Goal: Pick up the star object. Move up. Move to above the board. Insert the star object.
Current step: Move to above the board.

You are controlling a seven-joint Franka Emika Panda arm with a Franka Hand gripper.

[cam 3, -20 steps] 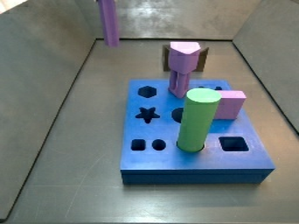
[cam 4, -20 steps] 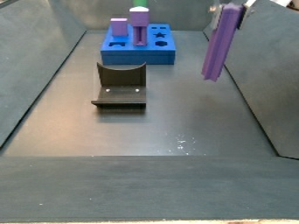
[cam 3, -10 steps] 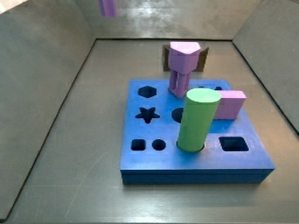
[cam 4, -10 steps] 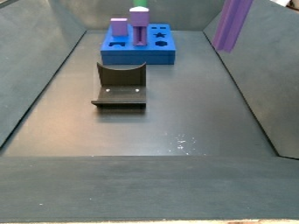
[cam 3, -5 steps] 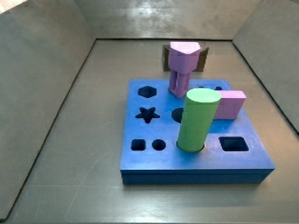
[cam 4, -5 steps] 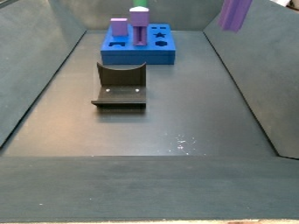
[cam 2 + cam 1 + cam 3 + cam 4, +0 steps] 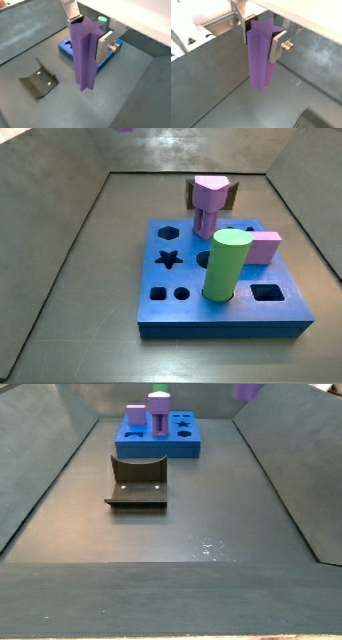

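Gripper (image 7: 93, 40) was clamped on the star post (image 7: 85, 55) near its top, high above the floor, well short of the board (image 7: 221, 288). Post looked rigid, light, ridged; flat plates risked twist.

Tool (image 7: 261, 31): two-finger, seen in both wrist views, high above the floor
Fingers (image 7: 105, 45): flat silver metal plates, straight-edged
Fastener (image 7: 115, 47): round silver screw head on one finger's outer face
Body above fingers (image 7: 140, 15): pale, whitish housing
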